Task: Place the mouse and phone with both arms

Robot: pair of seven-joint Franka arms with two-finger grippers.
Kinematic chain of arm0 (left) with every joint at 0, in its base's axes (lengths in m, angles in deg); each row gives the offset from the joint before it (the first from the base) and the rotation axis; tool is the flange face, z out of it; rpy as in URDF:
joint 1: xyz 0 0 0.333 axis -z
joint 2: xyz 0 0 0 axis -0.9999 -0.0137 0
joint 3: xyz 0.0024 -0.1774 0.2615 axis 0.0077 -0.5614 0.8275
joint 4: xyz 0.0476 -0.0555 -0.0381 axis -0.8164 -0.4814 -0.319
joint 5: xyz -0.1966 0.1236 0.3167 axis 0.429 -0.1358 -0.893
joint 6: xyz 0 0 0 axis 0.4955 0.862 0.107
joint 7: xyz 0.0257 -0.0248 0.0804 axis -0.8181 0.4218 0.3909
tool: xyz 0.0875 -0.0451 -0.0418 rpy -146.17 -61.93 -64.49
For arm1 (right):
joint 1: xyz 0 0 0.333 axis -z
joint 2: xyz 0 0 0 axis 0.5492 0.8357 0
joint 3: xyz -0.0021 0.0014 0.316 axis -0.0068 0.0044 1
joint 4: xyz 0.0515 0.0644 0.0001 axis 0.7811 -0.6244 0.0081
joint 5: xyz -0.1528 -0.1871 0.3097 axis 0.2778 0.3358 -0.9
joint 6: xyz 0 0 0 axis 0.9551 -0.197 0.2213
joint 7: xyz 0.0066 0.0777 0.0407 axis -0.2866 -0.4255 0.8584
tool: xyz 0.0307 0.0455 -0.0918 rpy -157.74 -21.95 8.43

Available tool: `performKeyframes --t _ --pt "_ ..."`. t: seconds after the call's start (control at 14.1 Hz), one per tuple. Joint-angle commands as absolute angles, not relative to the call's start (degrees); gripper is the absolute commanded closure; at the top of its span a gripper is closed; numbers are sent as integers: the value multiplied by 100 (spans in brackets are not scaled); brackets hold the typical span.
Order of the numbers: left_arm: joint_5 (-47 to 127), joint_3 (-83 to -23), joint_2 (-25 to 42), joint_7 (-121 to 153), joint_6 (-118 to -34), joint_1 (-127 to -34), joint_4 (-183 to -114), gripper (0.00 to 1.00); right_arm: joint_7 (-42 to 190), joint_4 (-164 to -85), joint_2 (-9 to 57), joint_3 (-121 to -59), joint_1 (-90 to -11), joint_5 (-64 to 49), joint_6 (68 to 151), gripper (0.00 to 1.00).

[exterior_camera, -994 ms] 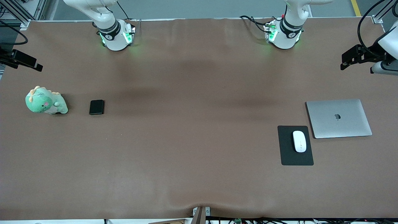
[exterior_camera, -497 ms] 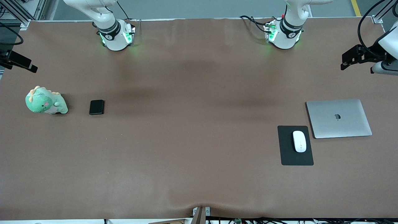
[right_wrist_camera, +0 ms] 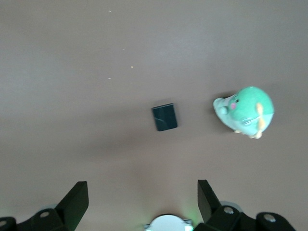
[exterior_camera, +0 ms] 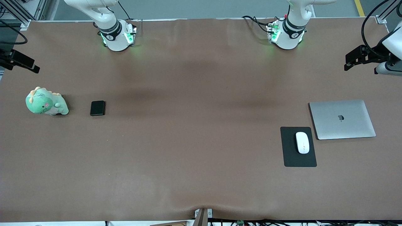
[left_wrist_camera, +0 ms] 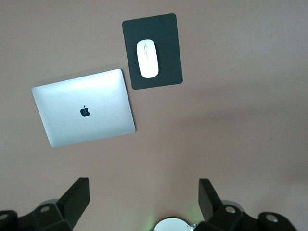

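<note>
Brown cloth covers the table (exterior_camera: 194, 150), and everything on it lies flat and apart from the arms. The mouse (exterior_camera: 302, 142), white and glossy, sits on a black mouse pad (exterior_camera: 290, 157) toward the left arm's end of the table; a closed silver laptop (exterior_camera: 342, 119) lies just beside the pad, slightly farther from the front camera. The phone (exterior_camera: 97, 108), a small black slab, rests bare on the cloth toward the right arm's end, with a green plush dinosaur (exterior_camera: 45, 103) near it, closer to that end's edge. The left gripper (left_wrist_camera: 144, 197) hangs high above the table with its fingers spread wide and nothing between them; its wrist view looks down on the mouse (left_wrist_camera: 147, 58), pad (left_wrist_camera: 168, 33) and laptop (left_wrist_camera: 84, 113). The right gripper (right_wrist_camera: 143, 197) hangs high as well, fingers likewise spread and empty, over the stretch of cloth where the phone (right_wrist_camera: 164, 117) and dinosaur (right_wrist_camera: 245, 110) lie.
</note>
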State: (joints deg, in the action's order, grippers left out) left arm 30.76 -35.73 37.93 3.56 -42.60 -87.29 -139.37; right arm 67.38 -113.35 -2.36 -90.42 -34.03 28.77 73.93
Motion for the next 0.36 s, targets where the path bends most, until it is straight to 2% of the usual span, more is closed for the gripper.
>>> performKeyframes --t 0.0,0.28 --pt "3016 -3559 3837 388 -4202 -8720 -13936 0 7343 -11210 -191 -8854 -3331 3121 7376 0" --pt "3025 -3577 3829 397 -4202 -8720 -13936 0 7335 -11219 -156 -8871 -3322 3086 7324 0"
